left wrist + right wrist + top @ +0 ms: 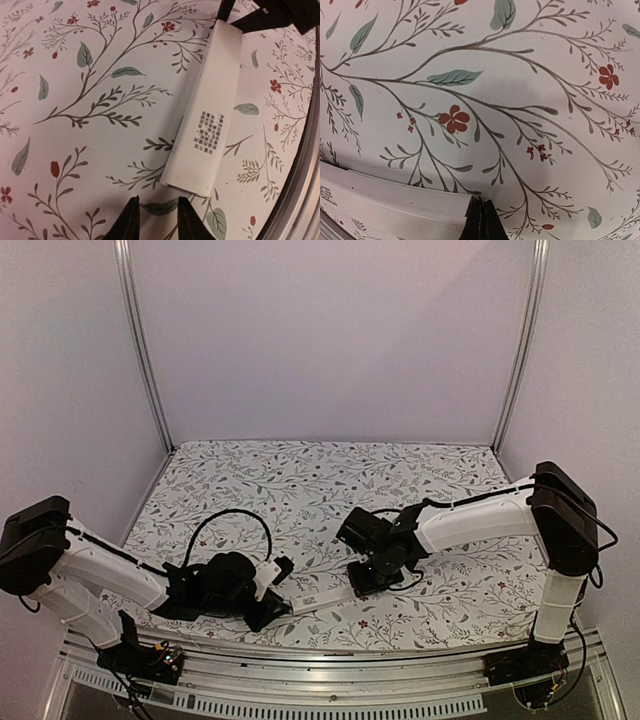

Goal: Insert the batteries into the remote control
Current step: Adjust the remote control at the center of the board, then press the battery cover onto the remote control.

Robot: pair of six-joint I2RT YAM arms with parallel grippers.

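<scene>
One slim white remote control (pixel 210 90) is laid flat on the flower-printed tablecloth (pixel 100 165), between both grippers.
Its smooth, matte rectangular body is marked with a small block of black print toward one end. Just short of that end the left gripper (pixel 157 222) is held slightly parted and empty, while the right gripper (pixel 480 220) is pinched shut at the far end.

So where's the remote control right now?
The remote control lies flat on the floral table near its front edge, mid-frame in the top view, one end just ahead of the left gripper, the other by the right gripper.
</scene>
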